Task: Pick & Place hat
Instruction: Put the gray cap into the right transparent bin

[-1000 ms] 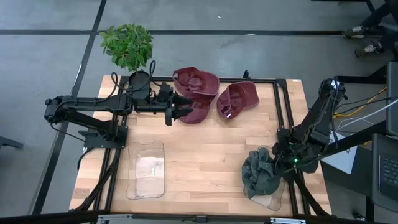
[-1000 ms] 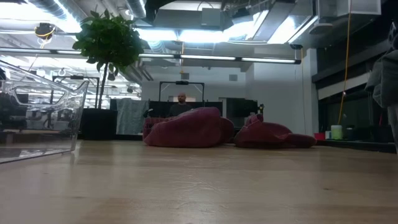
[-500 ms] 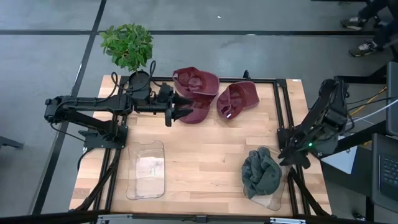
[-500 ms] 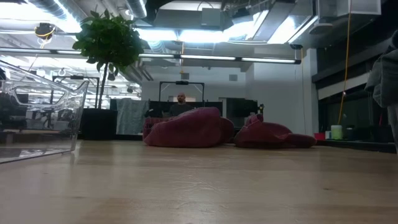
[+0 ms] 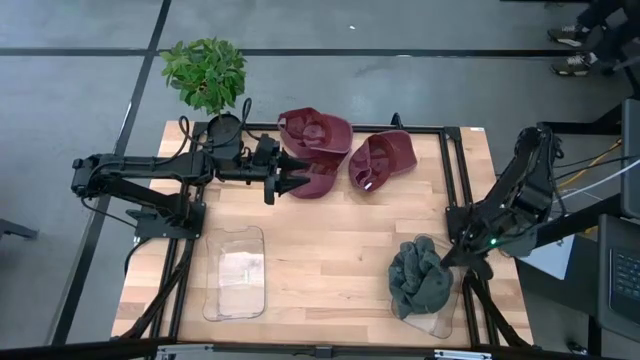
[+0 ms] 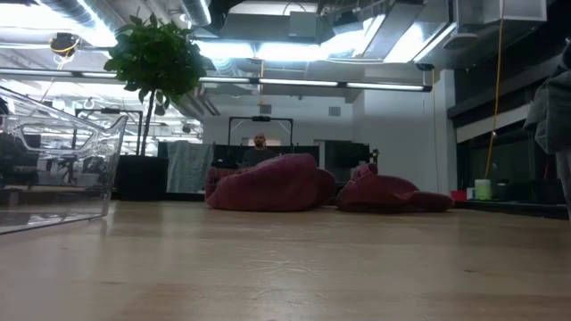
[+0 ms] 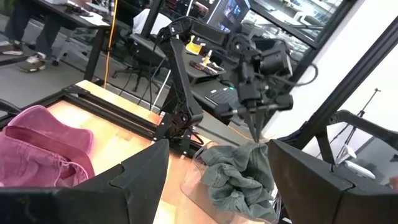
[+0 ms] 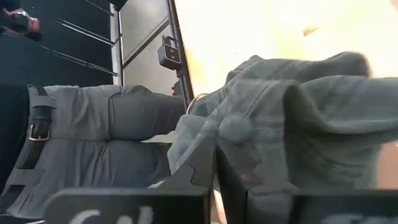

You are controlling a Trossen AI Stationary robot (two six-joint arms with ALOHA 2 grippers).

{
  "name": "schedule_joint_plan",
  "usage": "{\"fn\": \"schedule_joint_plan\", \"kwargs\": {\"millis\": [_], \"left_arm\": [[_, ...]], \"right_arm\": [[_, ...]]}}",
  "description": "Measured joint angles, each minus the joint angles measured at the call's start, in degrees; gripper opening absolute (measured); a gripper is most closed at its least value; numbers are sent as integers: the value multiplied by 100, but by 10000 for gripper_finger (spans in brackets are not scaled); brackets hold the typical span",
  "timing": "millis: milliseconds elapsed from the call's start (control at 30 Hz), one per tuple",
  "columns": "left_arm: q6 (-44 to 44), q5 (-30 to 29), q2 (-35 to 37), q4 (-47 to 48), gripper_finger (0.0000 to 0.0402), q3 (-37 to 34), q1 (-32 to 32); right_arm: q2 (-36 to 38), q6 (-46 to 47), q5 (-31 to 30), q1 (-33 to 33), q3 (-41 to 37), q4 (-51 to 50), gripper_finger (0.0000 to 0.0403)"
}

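Note:
Several maroon hats (image 5: 318,132) lie at the table's far side, also seen in the low view as maroon hats (image 6: 268,187). My left gripper (image 5: 292,176) stands open, level, its tips high above the table, clear of the maroon hats (image 5: 318,182). Grey-green hats (image 5: 418,280) are piled in a clear container (image 5: 440,322) at the near right. My right gripper (image 7: 255,138) is shut and points down at the pile's upper right edge. My right gripper's shut fingertips (image 7: 255,132) come from above onto the top edge of the grey-green pile (image 7: 249,155). I cannot tell whether they touch the cloth or have any of it between them.
A second clear container (image 5: 235,272) stands at the near left. A potted plant (image 5: 205,72) stands beyond the far left corner. A black frame (image 5: 455,170) runs around the table top. Bare wood lies in the middle of the table.
My right gripper rose and closed at the grey-green pile's right side. The pile has stayed in its container.

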State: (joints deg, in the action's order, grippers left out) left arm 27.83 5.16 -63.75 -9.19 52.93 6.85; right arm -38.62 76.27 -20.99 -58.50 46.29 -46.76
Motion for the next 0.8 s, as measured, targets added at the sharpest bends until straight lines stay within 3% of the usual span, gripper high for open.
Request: {"fn": "schedule_joint_plan", "kwargs": {"millis": [167, 567, 800], "left_arm": [[0, -6, 0, -2, 268, 0, 0], [3, -12, 0, 0, 268, 0, 0], [-4, -12, 0, 2, 268, 0, 0]], "right_arm": [[-224, -18, 1, 102, -672, 996, 5], [-785, 125, -13, 705, -1984, 2288, 9], [-825, 87, 98, 873, -2263, 2578, 13]]}}
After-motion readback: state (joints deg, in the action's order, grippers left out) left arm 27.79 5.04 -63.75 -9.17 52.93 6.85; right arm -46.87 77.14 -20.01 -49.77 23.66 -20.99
